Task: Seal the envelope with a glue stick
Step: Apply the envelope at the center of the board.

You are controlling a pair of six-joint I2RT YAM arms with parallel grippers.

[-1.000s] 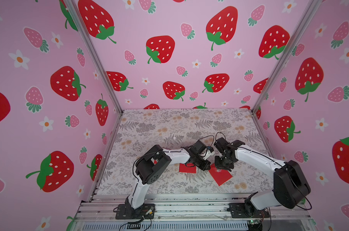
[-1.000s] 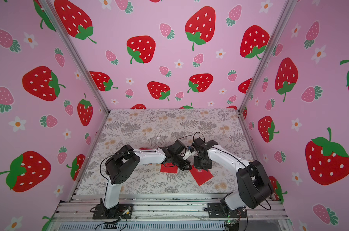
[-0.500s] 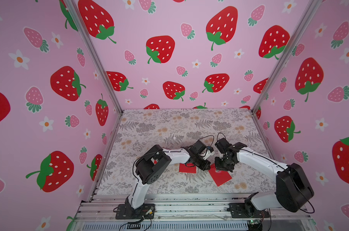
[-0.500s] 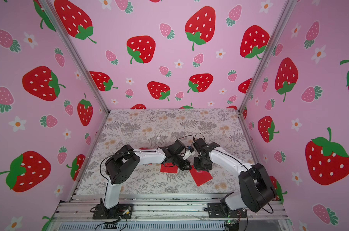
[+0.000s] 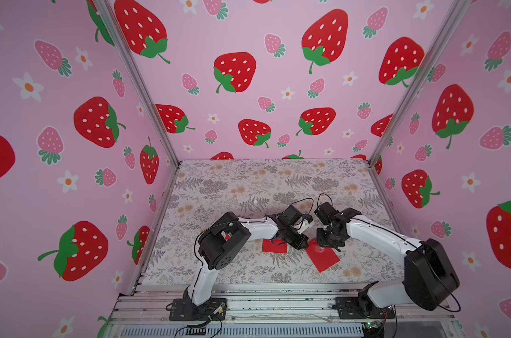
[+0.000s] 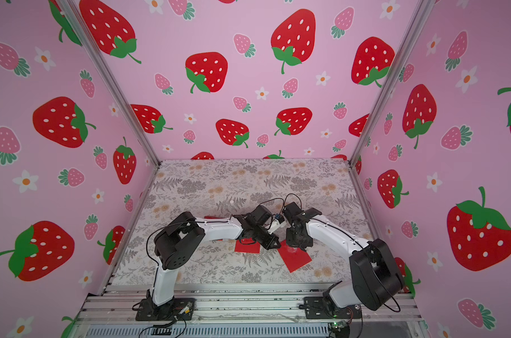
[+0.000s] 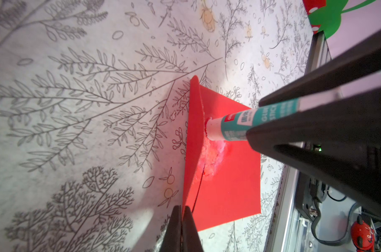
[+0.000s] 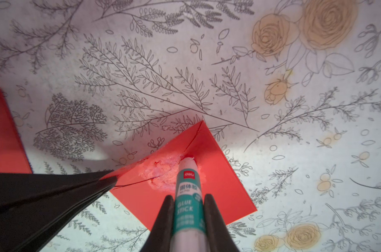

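Two grips: right end effector pinches the glue stick, lettered "GLUE STICK"; left end effector pinches the envelope flap.

One glue stick. Two red envelopes in plain view: glued envelope touching the glue stick's tip, second envelope near the glue stick. One red sliver farther from it, mostly hidden, kind unclear. Two end effectors: left end effector, right end effector
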